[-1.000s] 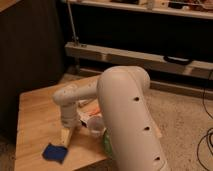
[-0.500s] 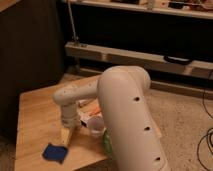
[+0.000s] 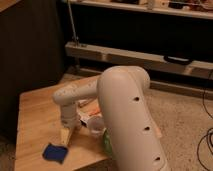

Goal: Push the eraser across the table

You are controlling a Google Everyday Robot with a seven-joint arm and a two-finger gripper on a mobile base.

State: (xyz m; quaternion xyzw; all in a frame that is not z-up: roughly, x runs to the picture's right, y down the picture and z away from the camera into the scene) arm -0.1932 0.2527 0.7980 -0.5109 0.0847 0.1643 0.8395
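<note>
My gripper [image 3: 65, 137] points down at the light wooden table [image 3: 35, 112], its tip just above and right of a blue soft pad [image 3: 55, 152]. A small flat white-faced block with a reddish mark, which looks like the eraser [image 3: 83, 119], lies just right of the gripper's wrist, between it and a clear cup [image 3: 96, 125]. My arm hides part of it. I cannot tell whether the gripper touches the eraser.
My large white arm [image 3: 130, 120] covers the table's right side. An orange item [image 3: 93, 107] lies behind the cup and something green [image 3: 107, 142] sits by the front edge. Low shelving [image 3: 150, 57] stands behind, and carpet lies to the right.
</note>
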